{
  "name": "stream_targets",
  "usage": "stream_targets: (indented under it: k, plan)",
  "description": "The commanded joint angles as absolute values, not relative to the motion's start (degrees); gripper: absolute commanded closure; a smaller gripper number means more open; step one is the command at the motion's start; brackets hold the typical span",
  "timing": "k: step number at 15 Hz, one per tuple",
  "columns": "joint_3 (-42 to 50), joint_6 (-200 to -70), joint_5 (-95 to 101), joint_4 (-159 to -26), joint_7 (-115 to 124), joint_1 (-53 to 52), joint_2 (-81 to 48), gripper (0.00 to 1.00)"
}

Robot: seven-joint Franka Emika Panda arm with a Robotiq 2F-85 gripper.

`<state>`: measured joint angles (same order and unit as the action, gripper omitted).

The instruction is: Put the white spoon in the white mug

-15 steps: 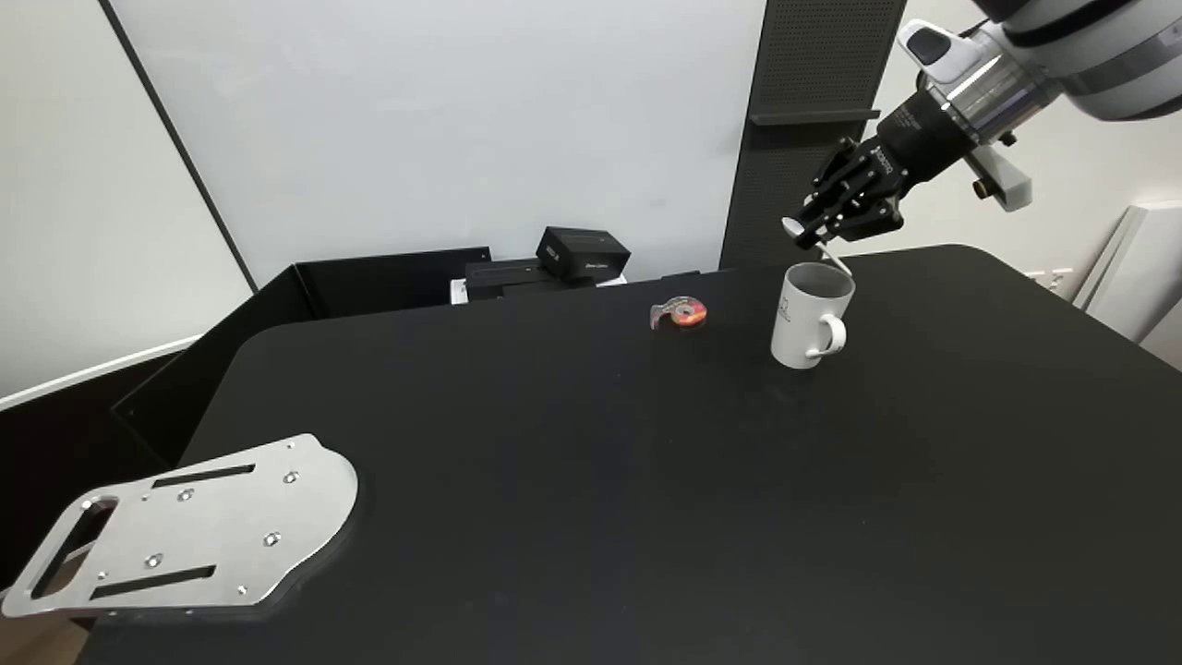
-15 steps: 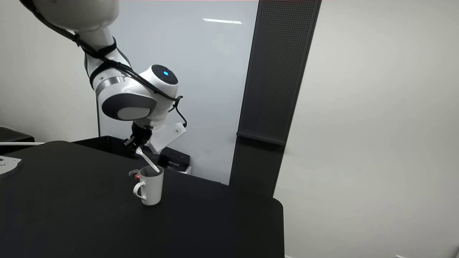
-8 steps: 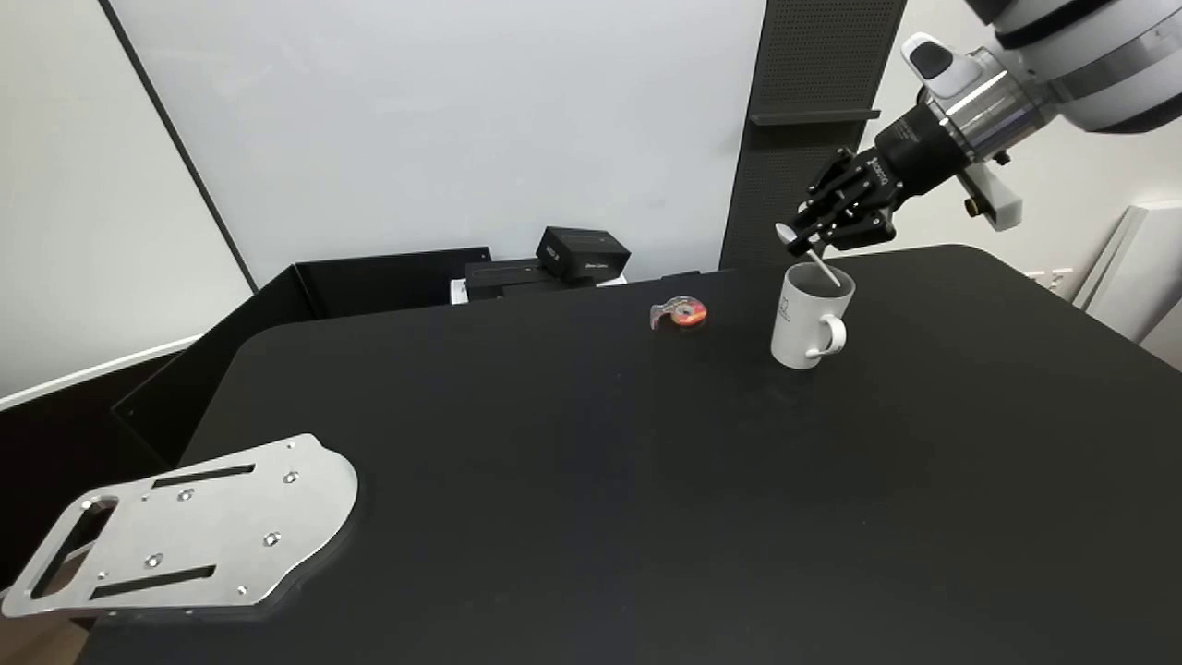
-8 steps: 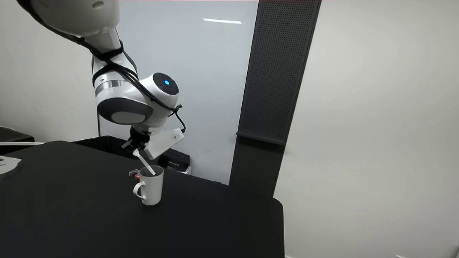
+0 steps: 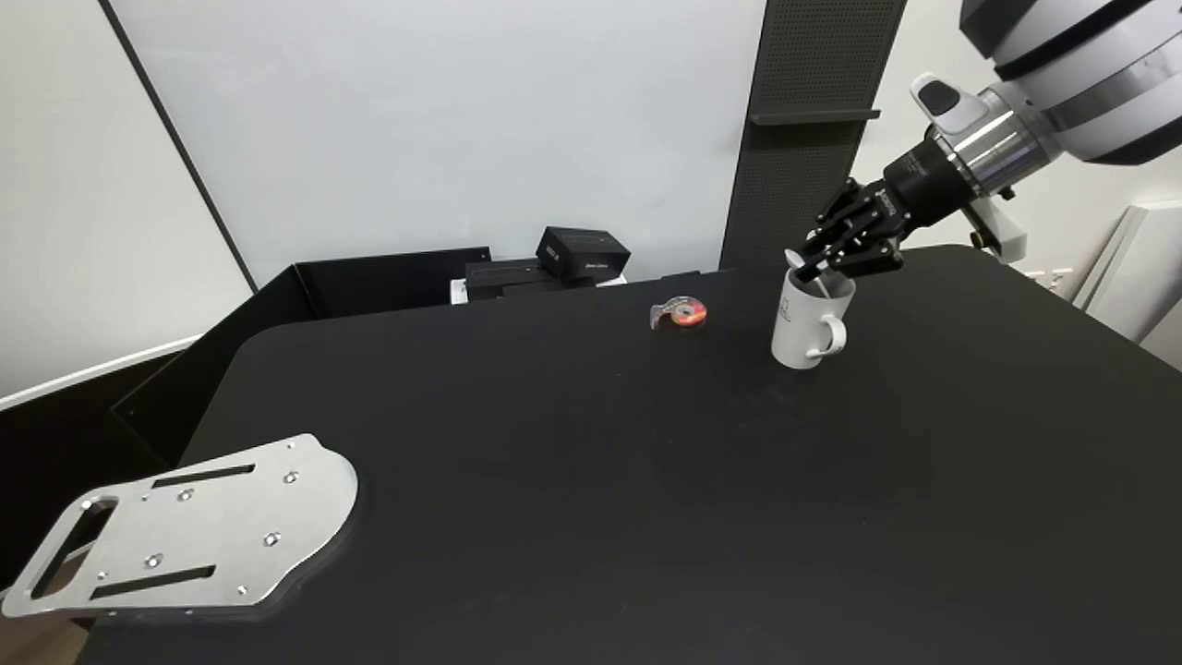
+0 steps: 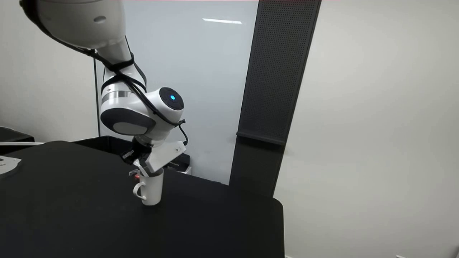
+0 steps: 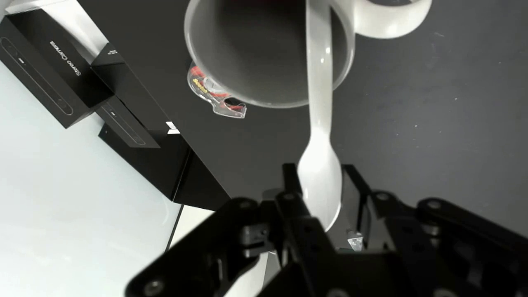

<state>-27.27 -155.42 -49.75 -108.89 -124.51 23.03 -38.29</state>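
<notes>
Sink it deeper before letting go

The white spoon (image 7: 321,123) slants handle-down at the white mug (image 5: 796,332), the end of its handle inside the mouth in both exterior views, its bowl above the rim. The gripper (image 7: 319,169) has that bowl pinched, its jaws standing narrow, one at each edge. How near the handle's end comes to the mug's floor is hidden.

This looks like the last lowering before release. Bring the spoon down along its own slant, so it slides into the mug rather than levering on the rim. Let go only when the rim can bear the spoon's lean, and part the jaws just enough: a wide spread might nudge the mug. In an exterior view the white wrist piece (image 6: 166,156) overlaps the mug's rim, and the gap cannot be told, so watch it. On the table (image 5: 554,462), the tape dispenser (image 5: 685,312) lies apart from the mug and should not hinder.
</notes>
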Motion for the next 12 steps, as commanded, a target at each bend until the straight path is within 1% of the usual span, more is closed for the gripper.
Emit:
stream_targets:
  k: [1, 4, 7, 8, 9, 12]
  plan:
    - [-24.3, -153.9, -53.4, -108.0, -126.9, 20.7, -38.4, 0.45]
    - [-23.0, -154.2, -54.4, -108.2, -127.6, 19.4, -37.4, 0.27]
    - [-22.7, -155.7, -55.7, -108.7, -129.1, 18.0, -36.4, 0.05]
    - [-22.4, -156.1, -56.0, -108.8, -129.5, 17.4, -35.9, 0.01]
    - [-22.0, -156.7, -55.8, -109.0, -129.6, 16.6, -35.3, 0.0]
    - [-21.8, -160.3, -55.9, -109.5, -131.6, 14.9, -34.1, 0.0]
